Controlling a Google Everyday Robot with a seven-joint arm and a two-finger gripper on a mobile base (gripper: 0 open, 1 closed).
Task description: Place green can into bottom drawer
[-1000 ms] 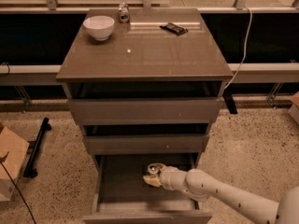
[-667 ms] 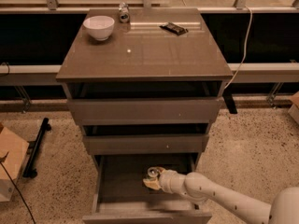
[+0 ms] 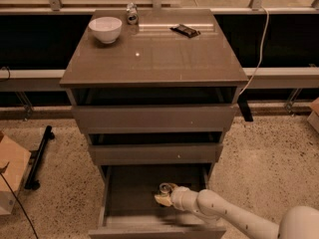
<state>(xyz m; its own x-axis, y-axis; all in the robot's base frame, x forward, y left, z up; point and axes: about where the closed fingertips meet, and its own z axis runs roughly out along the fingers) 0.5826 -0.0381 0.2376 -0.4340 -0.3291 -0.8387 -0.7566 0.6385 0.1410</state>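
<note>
The bottom drawer (image 3: 132,195) of the grey-brown cabinet is pulled open towards me. My gripper (image 3: 167,195) reaches into it from the lower right on a white arm. It is opening around the green can (image 3: 163,198), a pale green-and-white can whose silver top (image 3: 167,187) faces up and back. The can is inside the drawer, right of its middle and low over the floor; I cannot tell whether it touches the floor. The near finger shows in front of the can.
The two upper drawers (image 3: 154,117) stand slightly open. On the cabinet top are a white bowl (image 3: 105,29), a small silver can (image 3: 131,14) and a dark snack bar (image 3: 185,31). A cardboard box (image 3: 10,178) and a black stand (image 3: 40,156) sit on the floor to the left.
My gripper and the can have moved slightly down and towards the drawer's front. Nothing else has moved.
</note>
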